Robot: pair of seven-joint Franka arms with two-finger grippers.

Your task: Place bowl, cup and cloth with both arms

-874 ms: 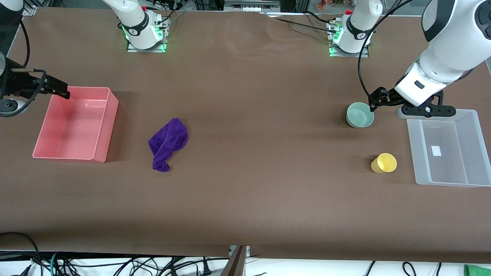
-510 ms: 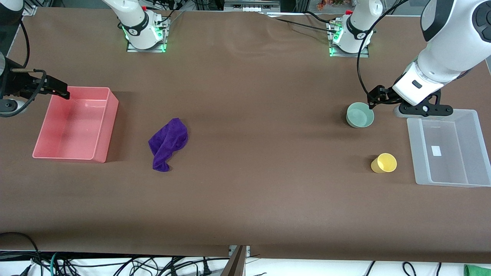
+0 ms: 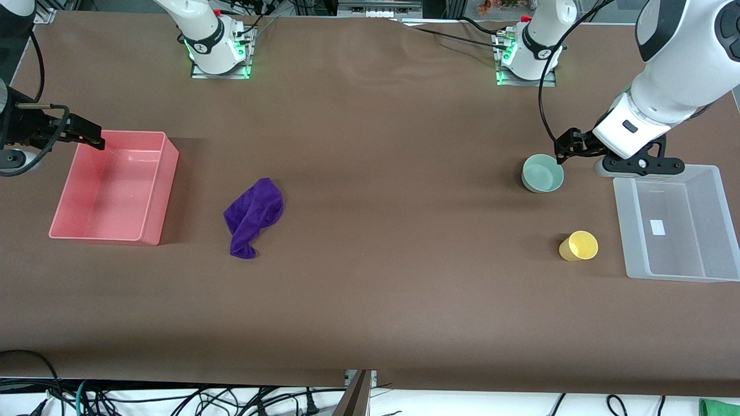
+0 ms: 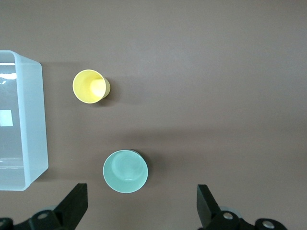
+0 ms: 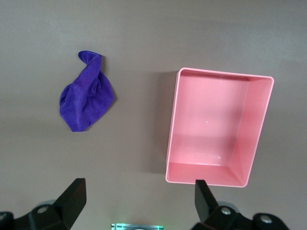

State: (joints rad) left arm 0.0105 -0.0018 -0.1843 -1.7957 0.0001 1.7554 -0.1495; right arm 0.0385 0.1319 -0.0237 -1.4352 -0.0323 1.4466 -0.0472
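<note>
The mint-green bowl (image 3: 543,173) stands upright on the table, empty; it also shows in the left wrist view (image 4: 125,171). The yellow cup (image 3: 578,245) stands nearer the front camera than the bowl and shows in the left wrist view (image 4: 90,86) too. The purple cloth (image 3: 253,216) lies crumpled toward the right arm's end and shows in the right wrist view (image 5: 86,98). My left gripper (image 3: 568,145) (image 4: 142,199) is open and empty, in the air just beside the bowl. My right gripper (image 3: 87,136) (image 5: 138,189) is open and empty, waiting over the table by a corner of the pink bin.
An empty pink bin (image 3: 155,190) (image 5: 171,143) sits beside the cloth at the right arm's end. An empty clear plastic bin (image 3: 624,219) (image 4: 36,120) sits beside the cup and bowl at the left arm's end. The arm bases (image 3: 215,46) stand along the table edge farthest from the front camera.
My left gripper has barely moved beside the bowl. The right arm and all objects have not moved.
</note>
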